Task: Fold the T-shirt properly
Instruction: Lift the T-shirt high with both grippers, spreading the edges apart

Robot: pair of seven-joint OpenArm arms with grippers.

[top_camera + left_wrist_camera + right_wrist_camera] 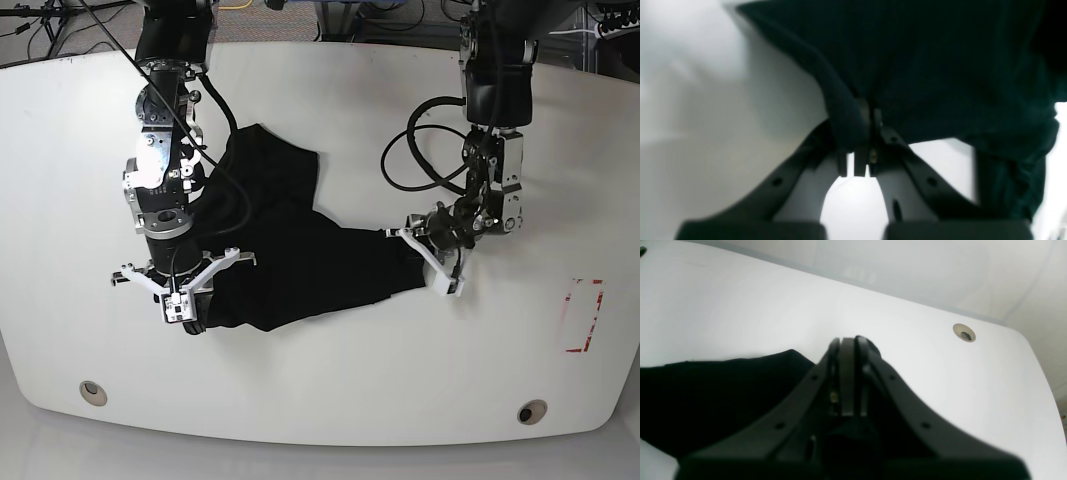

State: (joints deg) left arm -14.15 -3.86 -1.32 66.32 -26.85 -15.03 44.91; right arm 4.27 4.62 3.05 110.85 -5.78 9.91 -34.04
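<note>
I see a white desk with rounded corners filling most of my base view, lit evenly. Two round grommet holes sit near its front edge, and a red rectangular outline marks the surface at one side. Dark cables trail behind it.

My left gripper: fingertips buried in T-shirt fold, pads unseen; whole left wrist view blurred, cloth texture unreadable. T-shirt runs past top and right edges there. My right gripper: jaws pressed together, cloth between them too dark to confirm; T-shirt cut by left edge, lower part hidden behind my fingers. Base view: my right arm covers T-shirt's left portion; sleeves, collar indistinguishable in crumple.
</note>
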